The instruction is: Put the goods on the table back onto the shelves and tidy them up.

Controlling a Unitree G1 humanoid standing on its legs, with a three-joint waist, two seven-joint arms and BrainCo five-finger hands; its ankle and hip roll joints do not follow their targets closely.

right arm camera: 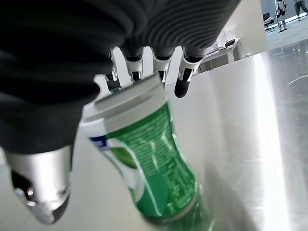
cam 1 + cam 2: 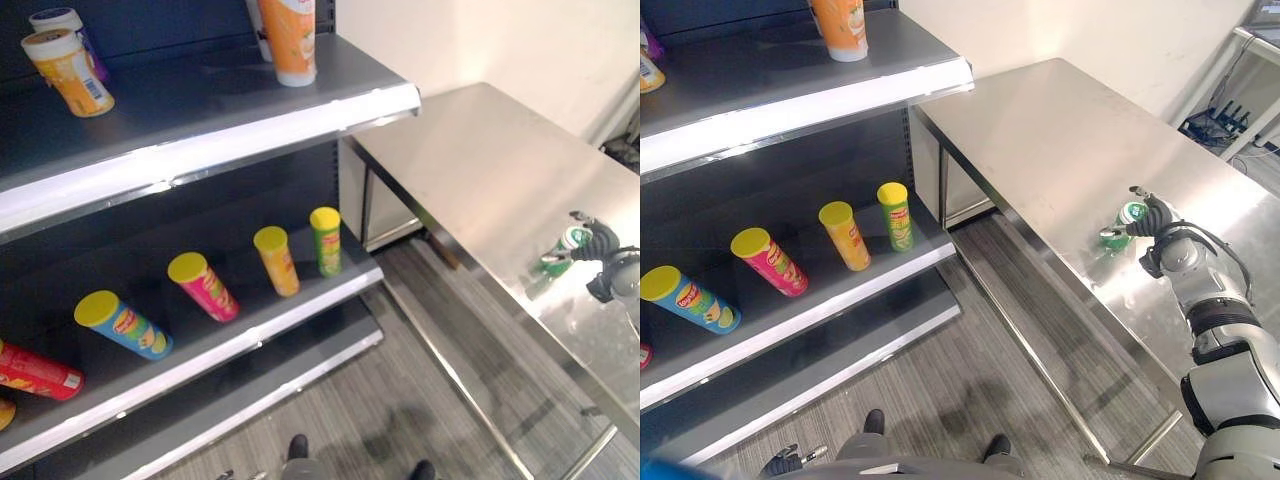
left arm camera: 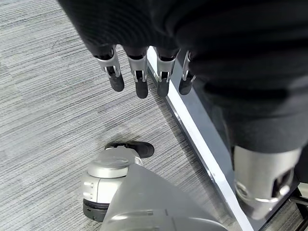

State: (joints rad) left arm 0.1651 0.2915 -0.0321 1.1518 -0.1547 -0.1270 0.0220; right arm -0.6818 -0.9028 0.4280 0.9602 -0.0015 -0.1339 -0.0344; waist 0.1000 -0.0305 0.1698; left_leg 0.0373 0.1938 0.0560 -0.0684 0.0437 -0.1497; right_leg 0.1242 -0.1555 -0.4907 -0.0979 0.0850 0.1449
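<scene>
A green can [image 2: 1129, 216] with a white lid stands on the steel table [image 2: 1060, 130] near its right end. My right hand [image 2: 1159, 222] is up against it. Its fingers [image 1: 185, 72] lie straight along the lid's far side, and the thumb [image 1: 41, 192] stands a little apart from the can [image 1: 149, 163], so the can sits between them. My left hand [image 3: 139, 77] hangs over the grey floor with straight fingers and holds nothing. To the left is the dark shelf unit [image 2: 200, 150].
On the lower shelf stand a blue tube [image 2: 125, 325], a pink one [image 2: 205, 288], a yellow one [image 2: 277, 260] and a green one [image 2: 325, 240]; a red tube [image 2: 40, 372] stands at the left. The upper shelf holds an orange can [image 2: 290, 40] and two cans [image 2: 68, 70] at its left.
</scene>
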